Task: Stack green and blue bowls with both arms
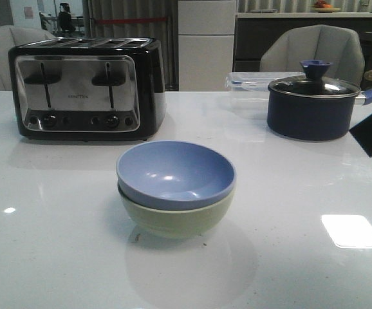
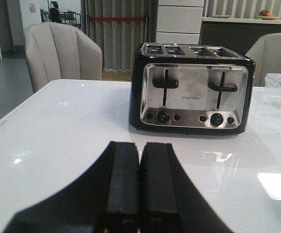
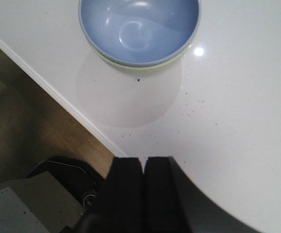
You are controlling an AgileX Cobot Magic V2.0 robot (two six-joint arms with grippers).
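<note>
both pincers, left pincer and right pincer, sit pressed together, empty; pale periwinkle blue round bowl nests inside pale sage green bowl on white glossy surface.

1. The one word that can be read is "FINETEK", in small dark capitals on the chrome front panel of the toaster, between its two slider levers; it is clearest in the left wrist view.
2. In the front view the same toaster carries that small line of lettering in the same spot, but there it is too blurred to spell out.
</note>
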